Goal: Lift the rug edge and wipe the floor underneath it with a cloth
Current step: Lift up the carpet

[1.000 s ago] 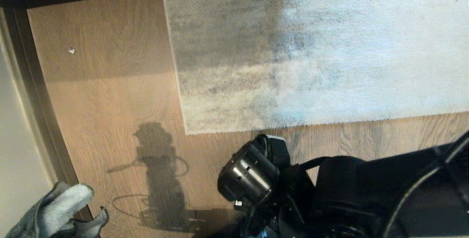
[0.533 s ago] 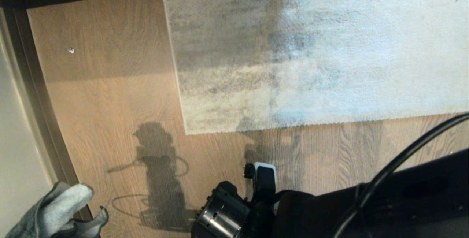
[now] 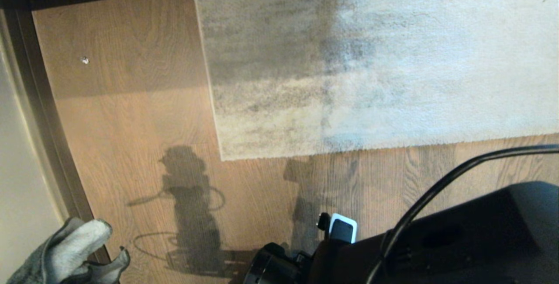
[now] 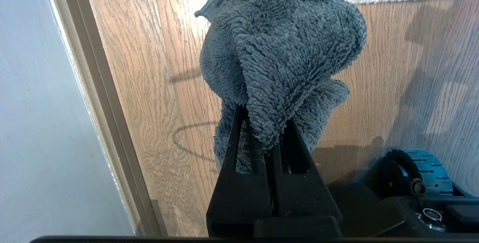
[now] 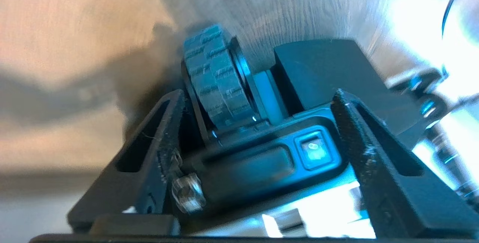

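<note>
The rug point(image 3: 375, 61) lies flat on the floor point(image 3: 131, 113), pale grey with darker mottled streaks, and the rug edge point(image 3: 371, 147) runs straight across the head view to a square corner point(image 3: 222, 158) near the middle of the picture; nothing is under it or touching it. The brown wood planks show to the left of the rug and in a band in front of it, with a small pale speck point(image 3: 85, 60) on the boards well to the left. A dark strip of trim point(image 3: 43, 113) borders the floor on the left, next to a pale wall point(image 3: 17, 179). The left claw point(image 4: 262, 138) sits low at the robot's left side, its jaws pressed together on the cloth point(image 4: 280, 48), a fuzzy grey rag that bunches up above the fingertips and hangs clear of the floor; in the head view the cloth point(image 3: 65, 249) shows at the lower left corner, well apart from the rug corner. The right arm point(image 3: 458, 240) fills the lower right of the head view, with a black cable point(image 3: 428, 196) arching over it. The right claw point(image 5: 258, 116) has its jaws spread wide with nothing between them, pointing at the robot's own base, where a ribbed wheel point(image 5: 217, 78) stands on the floor.
</note>
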